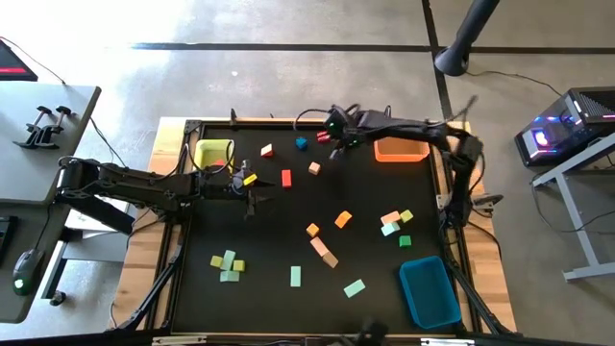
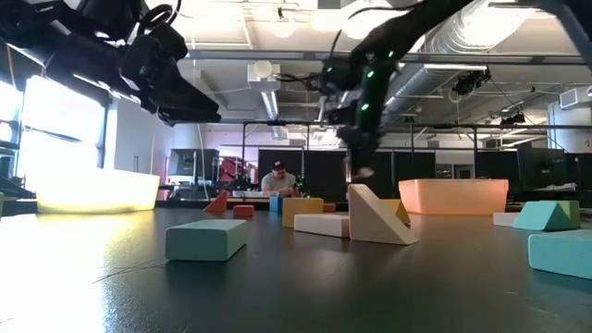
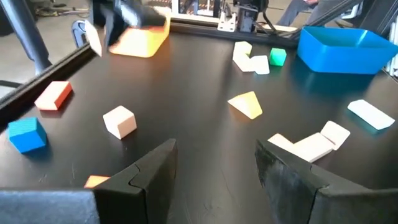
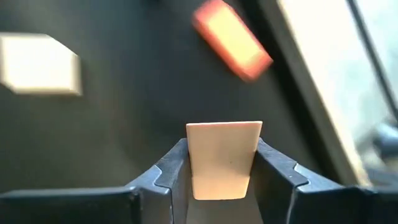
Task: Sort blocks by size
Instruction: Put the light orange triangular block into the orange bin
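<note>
Small wooden blocks lie scattered flat on the black table (image 1: 192,288): a mint bar (image 1: 296,277), a tan bar (image 1: 324,252), an orange block (image 1: 343,219), a blue cube (image 1: 301,143) and others. My right gripper (image 1: 334,136) (image 4: 224,149) hangs above the far middle of the table, shut on a pale tan block (image 4: 224,140). My left gripper (image 1: 252,195) (image 3: 214,155) is open and empty at the table's left-middle. A yellow marking (image 1: 250,179) is on it. My right gripper pinches the tan block's two opposite sides (image 4: 194,163) between its two fingers. The block's flat face shows between the fingertips and stands out a little past them. In the low view the gripper (image 2: 361,157) hangs well above the table, so the block is lifted clear.
A yellow bin (image 1: 213,154) stands at the far left, an orange bin (image 1: 401,150) at the far right and a blue bin (image 1: 430,291) at the near right. A red bar (image 1: 286,178) and a tan cube (image 1: 314,168) lie between the two grippers.
</note>
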`<state>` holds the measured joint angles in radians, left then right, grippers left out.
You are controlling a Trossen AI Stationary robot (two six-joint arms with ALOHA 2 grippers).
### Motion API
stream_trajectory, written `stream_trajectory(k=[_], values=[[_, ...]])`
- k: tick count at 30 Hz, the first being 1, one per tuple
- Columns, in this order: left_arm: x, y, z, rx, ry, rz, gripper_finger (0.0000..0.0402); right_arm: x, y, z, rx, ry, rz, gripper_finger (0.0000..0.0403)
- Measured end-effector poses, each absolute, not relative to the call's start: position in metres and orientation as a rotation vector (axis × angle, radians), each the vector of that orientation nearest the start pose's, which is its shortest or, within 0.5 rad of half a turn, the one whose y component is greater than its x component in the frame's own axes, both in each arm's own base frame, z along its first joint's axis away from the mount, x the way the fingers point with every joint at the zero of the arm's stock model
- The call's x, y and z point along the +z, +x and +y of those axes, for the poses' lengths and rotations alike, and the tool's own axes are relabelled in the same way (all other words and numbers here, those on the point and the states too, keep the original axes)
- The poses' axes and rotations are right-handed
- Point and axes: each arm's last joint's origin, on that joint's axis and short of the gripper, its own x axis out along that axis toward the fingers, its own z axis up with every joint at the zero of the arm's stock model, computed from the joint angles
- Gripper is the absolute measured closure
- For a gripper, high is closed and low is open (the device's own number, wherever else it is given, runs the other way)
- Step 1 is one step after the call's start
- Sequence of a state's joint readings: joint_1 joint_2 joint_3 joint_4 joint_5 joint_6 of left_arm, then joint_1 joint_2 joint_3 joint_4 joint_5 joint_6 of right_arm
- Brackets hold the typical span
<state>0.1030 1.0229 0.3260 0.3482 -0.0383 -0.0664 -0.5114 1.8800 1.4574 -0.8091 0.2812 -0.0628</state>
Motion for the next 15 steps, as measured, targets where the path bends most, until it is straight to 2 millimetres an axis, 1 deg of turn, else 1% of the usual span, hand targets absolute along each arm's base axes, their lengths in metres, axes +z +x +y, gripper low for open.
stream_trajectory(k=[3, 7, 11, 15], values=[[0.184, 0.199, 0.019, 0.137, -0.075, 0.347, 0.0199, 0.237, 0.303, -0.196, -0.744, 0.122, 1.337, 0.0276], [0.185, 0.199, 0.015, 0.118, -0.072, 0.345, 0.02, 0.255, 0.272, -0.204, -0.84, 0.245, 1.376, 0.0276], [0.185, 0.199, 0.012, 0.113, -0.067, 0.345, 0.02, 0.26, 0.249, -0.216, -0.944, 0.317, 1.42, 0.0271], [0.185, 0.199, 0.01, 0.121, -0.053, 0.345, 0.0199, 0.258, 0.239, -0.226, -0.988, 0.37, 1.43, 0.0257]])
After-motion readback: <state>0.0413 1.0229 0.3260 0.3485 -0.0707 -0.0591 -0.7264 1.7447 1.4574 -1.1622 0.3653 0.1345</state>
